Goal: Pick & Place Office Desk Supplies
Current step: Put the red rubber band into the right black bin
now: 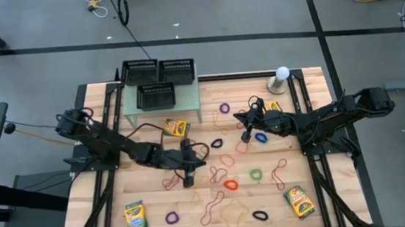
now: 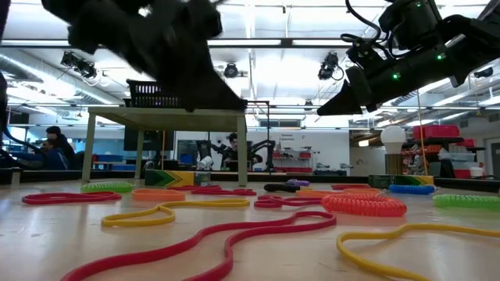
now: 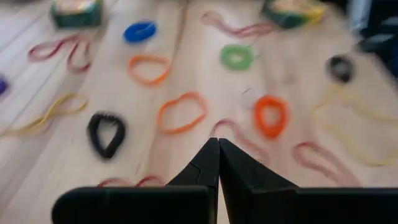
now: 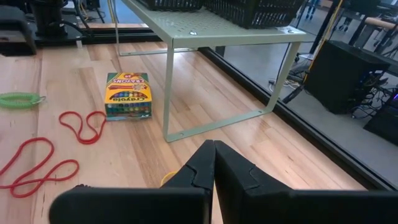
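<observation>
Many rubber-band loops lie flat over the wooden table, among them an orange one (image 3: 181,112), a black one (image 3: 106,133) and a green one (image 1: 255,173). Crayon boxes lie by the shelf (image 1: 176,127) (image 4: 129,94), at the near left (image 1: 135,217), at the near right (image 1: 298,201) and at the far right (image 1: 272,107). My left gripper (image 1: 200,155) (image 3: 217,146) hovers shut over the table's middle, tipped down toward the bands, with nothing in it. My right gripper (image 1: 245,128) (image 4: 213,146) hangs shut right of centre, pointing toward the shelf, also holding nothing.
A pale green shelf (image 1: 187,104) stands at the far left with black mesh trays (image 1: 158,72) on top; one leg (image 4: 168,93) comes down beside the crayon box. A white ball-topped stand (image 1: 280,79) sits at the far right. The two grippers are close together.
</observation>
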